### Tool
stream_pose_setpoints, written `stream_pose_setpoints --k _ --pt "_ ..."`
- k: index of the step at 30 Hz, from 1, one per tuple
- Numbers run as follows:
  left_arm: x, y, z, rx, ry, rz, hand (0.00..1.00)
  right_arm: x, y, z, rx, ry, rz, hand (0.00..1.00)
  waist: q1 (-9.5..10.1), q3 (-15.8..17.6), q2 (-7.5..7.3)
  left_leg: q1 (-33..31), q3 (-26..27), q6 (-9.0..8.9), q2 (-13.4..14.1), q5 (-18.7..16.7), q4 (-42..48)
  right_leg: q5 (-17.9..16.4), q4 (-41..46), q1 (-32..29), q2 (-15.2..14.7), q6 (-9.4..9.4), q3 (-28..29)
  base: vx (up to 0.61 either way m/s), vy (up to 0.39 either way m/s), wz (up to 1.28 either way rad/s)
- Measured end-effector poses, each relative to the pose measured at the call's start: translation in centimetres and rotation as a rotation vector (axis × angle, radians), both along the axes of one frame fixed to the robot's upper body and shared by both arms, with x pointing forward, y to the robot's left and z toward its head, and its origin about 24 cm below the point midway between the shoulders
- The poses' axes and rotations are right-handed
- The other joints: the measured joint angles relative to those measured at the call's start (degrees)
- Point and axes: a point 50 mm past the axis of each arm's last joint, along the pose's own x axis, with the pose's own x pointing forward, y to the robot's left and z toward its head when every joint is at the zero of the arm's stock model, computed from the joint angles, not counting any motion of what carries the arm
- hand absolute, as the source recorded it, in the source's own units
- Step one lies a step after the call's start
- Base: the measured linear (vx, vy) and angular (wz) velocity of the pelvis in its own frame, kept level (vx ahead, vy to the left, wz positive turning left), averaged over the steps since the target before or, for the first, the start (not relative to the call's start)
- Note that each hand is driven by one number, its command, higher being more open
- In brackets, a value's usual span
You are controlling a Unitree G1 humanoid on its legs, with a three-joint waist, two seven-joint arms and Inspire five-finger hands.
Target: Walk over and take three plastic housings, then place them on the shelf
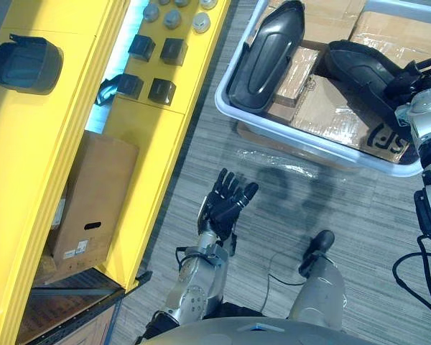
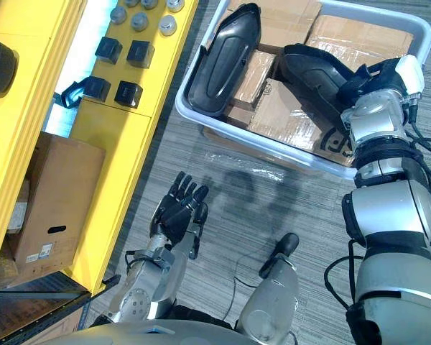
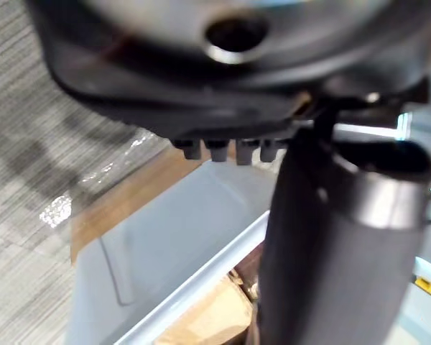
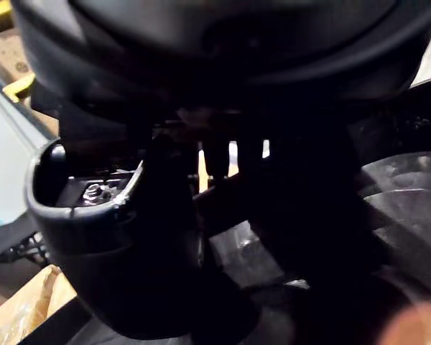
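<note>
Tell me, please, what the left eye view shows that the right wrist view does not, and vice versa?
Left eye view: the yellow shelf with the shelf housing on it, the open left hand, and the left housing in the bin. Right wrist view: the right hand close up, gripping the right housing by its rim. Both: that hand and that housing.

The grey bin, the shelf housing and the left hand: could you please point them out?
grey bin (image 1: 294, 136): left eye view, near rim.
shelf housing (image 1: 25, 65): left eye view, top surface.
left hand (image 1: 225, 203): left eye view, its middle.
</note>
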Motion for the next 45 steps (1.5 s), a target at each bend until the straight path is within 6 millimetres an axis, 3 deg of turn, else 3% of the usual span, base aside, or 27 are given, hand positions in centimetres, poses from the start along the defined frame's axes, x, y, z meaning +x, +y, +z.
stream_pose_setpoints --k 10,14,18,22,24,30,37,38,41,45 --pt "-0.9 1.2 1.3 -0.034 -0.054 0.029 1.0 0.6 1.1 -0.4 0.041 -0.095 0.014 0.0 -1.8 0.0 -0.06 4.9 1.4 0.08 0.4 0.1 -2.0 0.1 -1.3 3.8 0.0 0.21 0.7 0.01 0.001 -0.05" --pt "-0.7 2.3 1.6 -0.014 -0.076 0.057 1.0 0.7 1.7 0.9 0.023 -0.252 0.029 0.0 -2.87 0.3 -0.4 8.5 1.7 -0.02 0.6 0.6 -4.8 0.3 -3.1 7.1 0.8 0.41 0.1 0.0 -0.006 -0.01" --pt "-0.7 4.0 2.5 0.013 -0.116 0.08 1.0 0.7 4.5 4.1 -0.062 -0.51 0.137 0.0 -4.61 1.5 -2.12 11.3 1.6 -0.44 1.5 1.2 -6.9 0.3 -4.6 9.7 1.9 0.38 -0.7 0.01 -0.032 0.0" --pt "-0.6 4.9 3.1 0.059 -0.153 0.075 1.0 0.0 6.9 5.5 -0.091 -0.689 0.227 0.0 -4.86 1.4 -2.43 14.7 1.6 -0.79 2.4 1.4 -9.2 0.4 -7.0 13.4 3.1 0.51 -1.3 0.05 -0.045 0.02" --pt "-0.4 5.4 3.6 0.08 -0.178 0.07 1.0 0.0 8.7 4.6 -0.101 -0.722 0.287 0.0 -5.06 -0.3 -3.6 15.3 1.7 -1.18 3.0 1.8 -10.7 0.7 -8.7 14.1 4.1 0.52 -1.7 0.06 -0.044 -0.01" --pt "-0.1 5.0 5.2 0.139 -0.256 -0.021 1.0 -0.7 12.2 -2.9 -0.033 -0.616 0.394 0.0 -5.46 -5.9 -7.78 19.7 2.9 -1.57 3.8 2.2 -14.1 1.7 -13.8 19.1 5.4 1.09 -2.4 0.11 -0.035 -0.03" --pt "2.0 2.9 7.3 0.093 -0.299 -0.127 1.0 -2.2 15.1 -5.6 -0.008 -0.618 0.468 0.0 -7.08 -9.6 -9.54 23.6 5.7 -1.48 3.8 2.1 -15.7 3.9 -17.4 22.3 5.9 1.54 -1.4 0.04 0.001 -0.17" --pt "2.2 2.0 7.8 0.09 -0.309 -0.159 1.0 -2.4 16.1 -6.2 -0.002 -0.613 0.486 0.0 -8.08 -10.9 -10.11 24.0 6.2 -1.39 3.8 1.9 -15.8 4.4 -18.0 22.5 6.0 1.62 -1.1 0.0 0.002 -0.14" --pt "2.5 0.5 8.5 0.073 -0.304 -0.195 1.0 -2.6 17.1 -6.7 0.032 -0.618 0.503 0.0 -8.26 -12.0 -10.56 24.7 7.4 -1.36 3.8 1.2 -15.7 4.9 -18.9 22.7 6.1 1.8 -0.4 -0.03 0.007 -0.2" --pt "3.0 -1.0 8.3 0.07 -0.263 -0.2 1.0 -3.2 19.3 -7.6 0.066 -0.62 0.576 0.0 -8.73 -13.6 -11.2 25.0 8.6 -1.21 3.7 0.8 -15.7 6.1 -20.7 23.0 6.3 1.84 0.3 -0.06 0.003 -0.16"
